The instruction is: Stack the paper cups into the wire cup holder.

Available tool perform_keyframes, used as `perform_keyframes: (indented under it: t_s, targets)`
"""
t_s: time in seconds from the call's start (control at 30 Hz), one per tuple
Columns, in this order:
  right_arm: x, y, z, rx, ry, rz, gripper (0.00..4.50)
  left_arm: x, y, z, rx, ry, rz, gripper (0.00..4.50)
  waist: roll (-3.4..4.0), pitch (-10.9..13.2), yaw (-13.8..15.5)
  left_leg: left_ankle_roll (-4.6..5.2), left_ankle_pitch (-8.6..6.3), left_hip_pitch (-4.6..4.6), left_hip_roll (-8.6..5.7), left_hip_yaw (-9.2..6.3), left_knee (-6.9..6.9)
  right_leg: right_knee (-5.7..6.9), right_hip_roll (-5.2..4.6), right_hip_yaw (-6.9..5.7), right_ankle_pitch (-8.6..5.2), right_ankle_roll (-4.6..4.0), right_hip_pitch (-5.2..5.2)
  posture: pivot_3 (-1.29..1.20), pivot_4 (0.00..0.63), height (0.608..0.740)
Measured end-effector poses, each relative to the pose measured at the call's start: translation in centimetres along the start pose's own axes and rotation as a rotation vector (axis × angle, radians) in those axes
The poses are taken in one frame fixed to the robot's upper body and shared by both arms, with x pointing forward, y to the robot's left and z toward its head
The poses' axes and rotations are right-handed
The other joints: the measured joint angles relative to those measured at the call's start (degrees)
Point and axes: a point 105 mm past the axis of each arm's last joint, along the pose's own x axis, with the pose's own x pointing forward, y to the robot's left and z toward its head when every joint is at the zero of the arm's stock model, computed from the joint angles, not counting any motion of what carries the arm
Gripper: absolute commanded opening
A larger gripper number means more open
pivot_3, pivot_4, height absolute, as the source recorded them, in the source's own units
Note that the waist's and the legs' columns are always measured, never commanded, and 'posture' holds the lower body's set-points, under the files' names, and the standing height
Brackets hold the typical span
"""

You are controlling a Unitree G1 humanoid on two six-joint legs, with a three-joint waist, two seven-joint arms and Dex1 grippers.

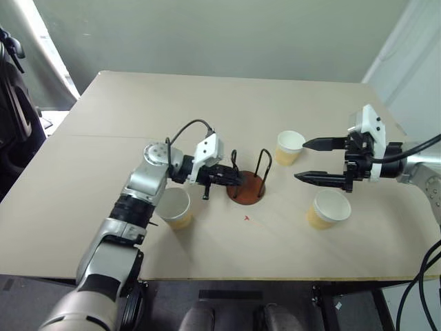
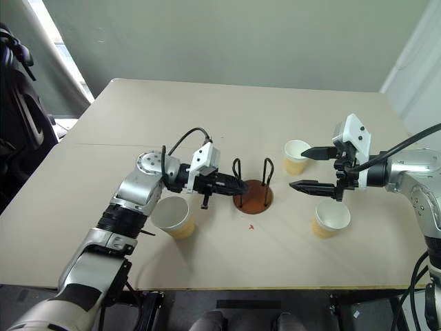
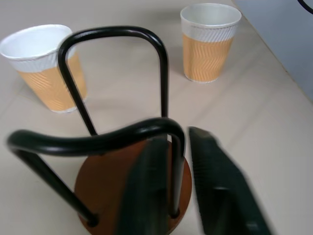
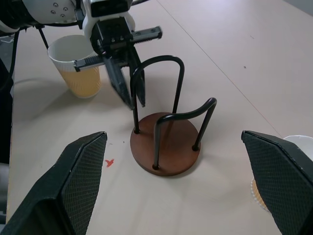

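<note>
Left eye view: my left gripper (image 1: 231,178) sits mid-frame at the wire cup holder (image 1: 247,187), fingers slightly parted around one wire loop, likely steadying or nudging it; can't tell if they touch. Right gripper (image 1: 311,161), right of centre, gapes empty between two paper cups (image 1: 289,147), ready to pick. Third cup lower left. Holder empty.

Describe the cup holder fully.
The holder has a round reddish-brown disc base, wood-like, with two thin black wire loops rising from it, facing each other. It stands upright mid-table with no cup inside. The left gripper straddles one upright of the nearer loop, fingers slightly apart; contact can't be confirmed.
</note>
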Motion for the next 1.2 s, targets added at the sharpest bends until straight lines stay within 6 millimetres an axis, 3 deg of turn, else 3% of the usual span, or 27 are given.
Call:
perform_keyframes:
  t_s: [0.27,0.73,0.97,1.2]
  targets:
    - [0.1,0.0,0.0,-0.004,-0.002,0.002,4.50,0.4,0.0,0.3,0.000,-0.028,-0.004,4.47,0.00,0.0,0.0,0.01,-0.01,0.00,0.00,0.03,0.03,0.01,0.01,0.00,0.00,0.01,0.01,0.00,0.150,0.740]
    - [0.4,0.1,-0.4,-0.010,0.018,0.013,4.50,-3.7,0.5,-2.2,0.075,0.140,0.052,4.47,0.00,0.0,-0.1,0.04,-0.02,0.01,0.02,-0.04,0.04,0.00,0.02,0.01,0.00,0.01,0.02,0.00,0.150,0.740]
    - [0.6,-1.5,-0.4,-0.052,0.030,-0.048,4.50,-6.7,1.1,-3.2,0.073,0.229,0.108,4.47,0.00,0.0,-0.3,0.06,-0.03,0.01,0.02,-0.09,0.02,-0.01,0.01,0.00,0.00,0.01,-0.01,0.00,0.150,0.740]
    - [1.5,-2.5,-0.9,-0.068,0.032,-0.066,4.50,-9.8,4.0,-0.6,0.095,0.182,0.288,4.47,0.00,0.0,-0.3,0.07,-0.04,0.00,0.00,-0.10,0.03,-0.02,-0.03,0.01,0.00,0.01,-0.02,0.00,0.150,0.740]
